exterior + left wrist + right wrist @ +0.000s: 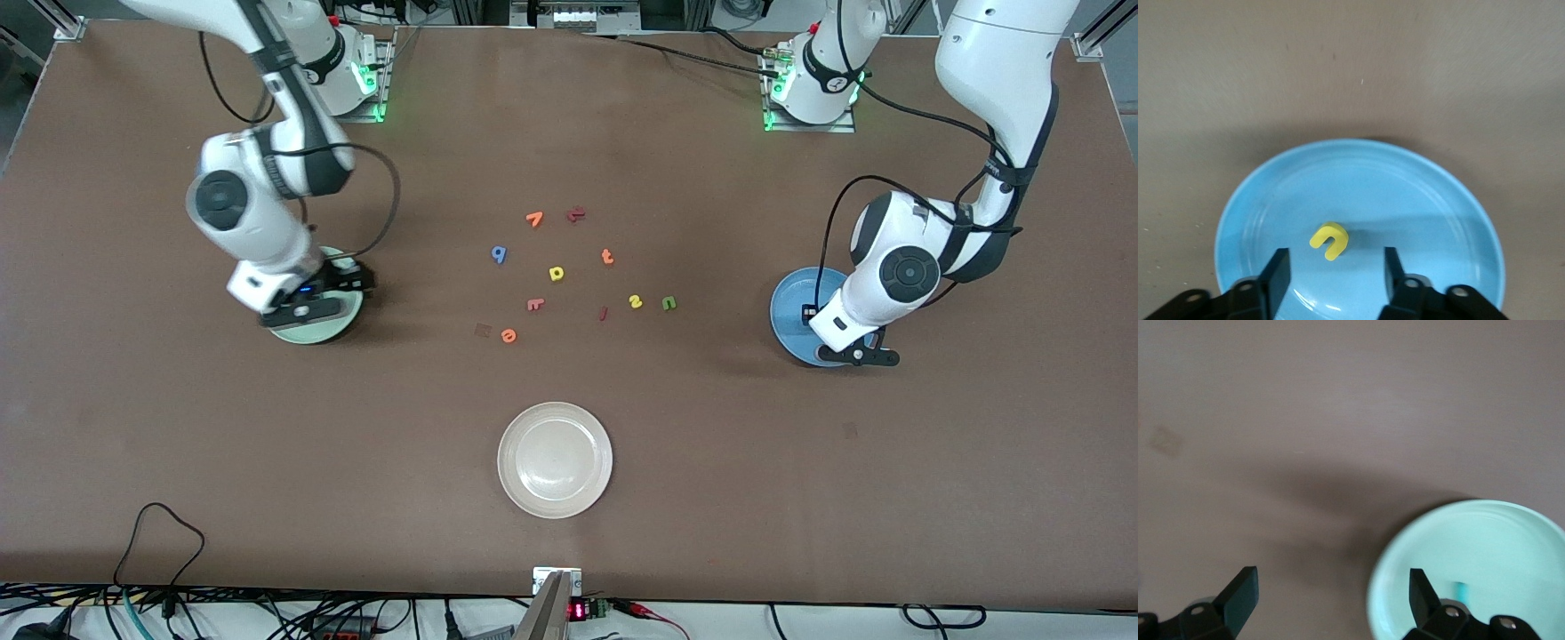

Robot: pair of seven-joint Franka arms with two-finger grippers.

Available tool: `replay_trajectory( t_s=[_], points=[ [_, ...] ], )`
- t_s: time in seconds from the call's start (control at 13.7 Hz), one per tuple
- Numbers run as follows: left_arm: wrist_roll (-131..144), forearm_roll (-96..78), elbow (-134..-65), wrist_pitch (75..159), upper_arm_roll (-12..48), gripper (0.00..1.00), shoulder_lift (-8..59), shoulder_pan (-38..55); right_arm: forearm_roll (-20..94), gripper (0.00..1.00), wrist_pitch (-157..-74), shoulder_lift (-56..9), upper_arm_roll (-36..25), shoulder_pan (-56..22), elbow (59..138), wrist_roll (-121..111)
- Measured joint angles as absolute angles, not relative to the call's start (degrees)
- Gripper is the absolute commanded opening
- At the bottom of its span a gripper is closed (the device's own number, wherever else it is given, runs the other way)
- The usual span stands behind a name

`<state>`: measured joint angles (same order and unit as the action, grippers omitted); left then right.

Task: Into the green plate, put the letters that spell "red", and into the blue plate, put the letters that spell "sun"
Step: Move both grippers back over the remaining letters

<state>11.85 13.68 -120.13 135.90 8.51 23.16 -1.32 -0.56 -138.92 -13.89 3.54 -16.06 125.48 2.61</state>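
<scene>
The yellow "u" lies free in the blue plate, between the spread fingers of the left gripper and touching neither. The right gripper hangs wide open over the rim of the green plate; a teal sliver, likely the "r", lies in that plate beside one finger.

Taking the cream plate as landmark, the loose letters lie farther from the front camera than it: orange "e", blue "d", yellow "s", green "n", with bare table all around them. Green plate sits toward the right arm's end, blue toward the left arm's.

Both arms are bent down steeply over their plates.
</scene>
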Motion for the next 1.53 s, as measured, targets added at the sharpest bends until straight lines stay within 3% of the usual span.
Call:
replay_trajectory(
  t_s=[0.07,0.29,0.44,0.51,0.95,1.53],
  points=[
    [11.9,13.7,-119.7,135.9,9.4,1.0,22.0,-1.3,-0.3,0.85,-139.0,-14.7,3.9,-18.4,124.8,3.0],
    [17.3,13.6,-116.6,132.2,14.8,1.0,19.7,-1.2,1.7,0.54,-139.7,-17.8,4.0,-24.2,123.0,5.0],
    [23.8,13.6,-114.9,129.7,19.3,1.0,19.4,-1.0,2.1,0.51,-140.3,-19.3,4.1,-27.5,122.5,9.0],
    [26.2,13.6,-114.8,129.6,21.4,0.99,19.5,-0.8,2.1,0.5,-140.3,-19.7,4.1,-29.1,122.5,11.7],
    [29.2,13.6,-114.9,136.2,28.0,0.65,25.3,1.1,2.1,0.5,-141.5,-23.0,4.1,-35.5,122.2,23.9],
    [31.8,13.6,-115.9,144.0,28.1,0.63,31.1,3.3,2.1,0.5,-143.2,-26.5,4.1,-36.7,119.3,27.3]
  ],
)
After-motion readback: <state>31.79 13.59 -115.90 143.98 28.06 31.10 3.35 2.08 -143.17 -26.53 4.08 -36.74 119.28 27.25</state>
